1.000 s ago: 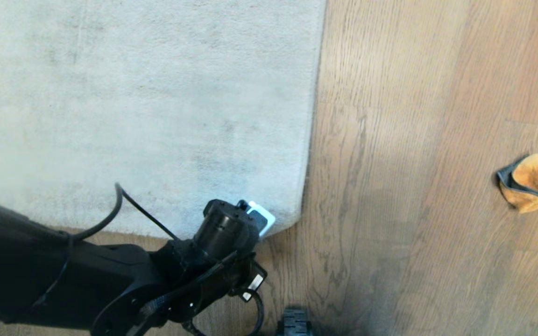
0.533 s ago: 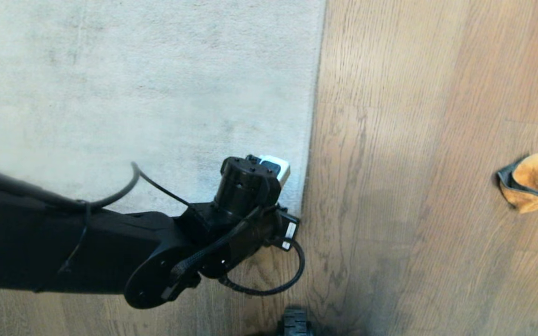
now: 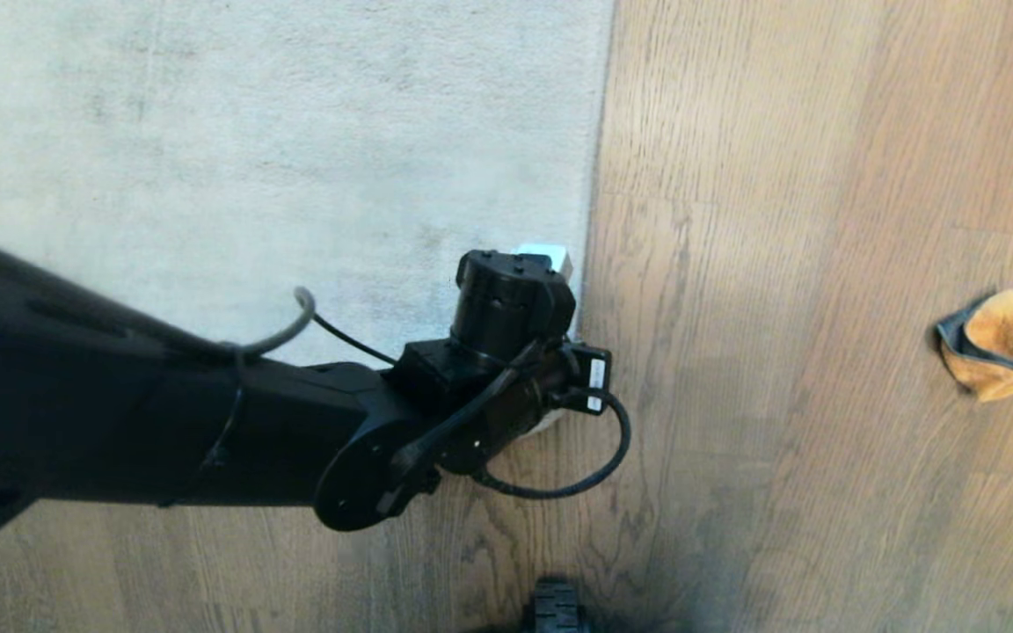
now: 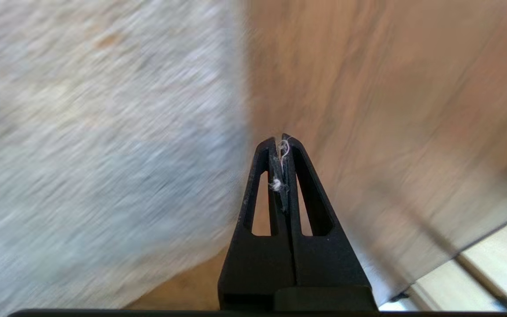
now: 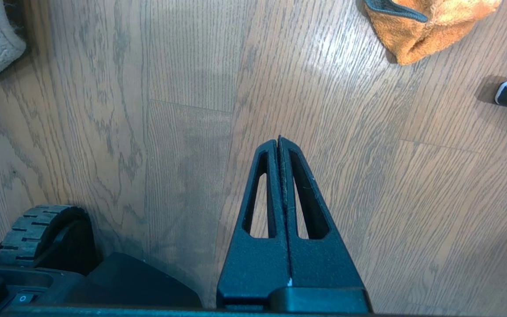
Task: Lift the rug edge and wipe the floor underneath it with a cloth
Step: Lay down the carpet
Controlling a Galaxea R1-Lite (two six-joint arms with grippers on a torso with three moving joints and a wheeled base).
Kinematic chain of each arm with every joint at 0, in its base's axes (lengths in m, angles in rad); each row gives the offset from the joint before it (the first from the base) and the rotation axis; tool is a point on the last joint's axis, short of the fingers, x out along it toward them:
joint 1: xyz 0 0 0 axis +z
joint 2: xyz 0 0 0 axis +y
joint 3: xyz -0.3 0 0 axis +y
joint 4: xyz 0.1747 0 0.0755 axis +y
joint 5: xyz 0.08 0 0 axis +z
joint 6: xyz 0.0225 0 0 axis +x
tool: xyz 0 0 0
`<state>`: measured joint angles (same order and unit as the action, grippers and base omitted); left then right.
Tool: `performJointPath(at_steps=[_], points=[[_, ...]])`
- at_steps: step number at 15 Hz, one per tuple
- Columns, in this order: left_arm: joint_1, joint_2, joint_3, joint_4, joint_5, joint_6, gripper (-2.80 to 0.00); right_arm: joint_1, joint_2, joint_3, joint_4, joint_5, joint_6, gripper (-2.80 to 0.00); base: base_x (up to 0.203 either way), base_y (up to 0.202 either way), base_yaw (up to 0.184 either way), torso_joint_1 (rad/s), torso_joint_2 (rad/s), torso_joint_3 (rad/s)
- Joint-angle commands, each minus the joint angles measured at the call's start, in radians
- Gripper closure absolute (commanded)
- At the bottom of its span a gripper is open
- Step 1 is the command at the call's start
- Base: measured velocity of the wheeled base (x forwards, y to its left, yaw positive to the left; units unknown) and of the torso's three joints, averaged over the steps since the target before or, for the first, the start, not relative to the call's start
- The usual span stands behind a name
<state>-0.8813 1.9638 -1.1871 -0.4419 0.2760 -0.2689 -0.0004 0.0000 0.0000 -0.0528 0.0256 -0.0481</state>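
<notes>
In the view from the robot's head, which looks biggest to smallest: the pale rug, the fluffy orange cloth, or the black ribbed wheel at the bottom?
1. The pale grey-beige short-pile rug, by far the largest.
2. The fluffy orange-yellow cloth with dark grey trim, partly cut off by the picture's edge.
3. The black ribbed wheel, smallest, though only its top shows.

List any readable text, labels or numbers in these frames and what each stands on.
No text can be read.
White sticker on the left arm's wrist: print too small to read.
Round mark on a button on the robot base: a symbol or letter, cannot tell which.
</notes>
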Motion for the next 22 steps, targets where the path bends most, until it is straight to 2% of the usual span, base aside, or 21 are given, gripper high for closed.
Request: performJointPath(at_steps=[1,5,10,12,15,22], points=[[-0.004,0.058,-0.063,0.004,-0.043,-0.013,0.00,0.000,0.000,0.000,-0.001,0.000,-0.001,0.00,0.000,0.000,0.000,0.000,0.00,0.000],[-0.013,0.110,-0.129,0.020,-0.052,-0.017,0.00,0.000,0.002,0.000,-0.001,0.000,-0.001,0.00,0.000,0.000,0.000,0.000,0.00,0.000],[-0.015,0.137,-0.132,0.134,-0.038,-0.007,0.00,0.000,0.001,0.000,-0.001,0.000,-0.001,0.00,0.000,0.000,0.000,0.000,0.00,0.000],[-0.015,0.142,-0.128,0.168,0.007,0.010,0.00,-0.001,0.002,0.000,-0.001,0.000,-0.001,0.00,0.000,0.000,0.000,0.000,0.00,0.000],[-0.007,0.145,-0.127,0.282,0.125,0.086,0.00,-0.001,0.002,0.000,-0.001,0.000,-0.001,0.00,0.000,0.000,0.000,0.000,0.00,0.000],[0.049,0.143,-0.115,0.312,0.138,0.270,0.00,0.000,0.002,0.000,-0.001,0.000,-0.001,0.00,0.000,0.000,0.000,0.000,0.00,0.000]])
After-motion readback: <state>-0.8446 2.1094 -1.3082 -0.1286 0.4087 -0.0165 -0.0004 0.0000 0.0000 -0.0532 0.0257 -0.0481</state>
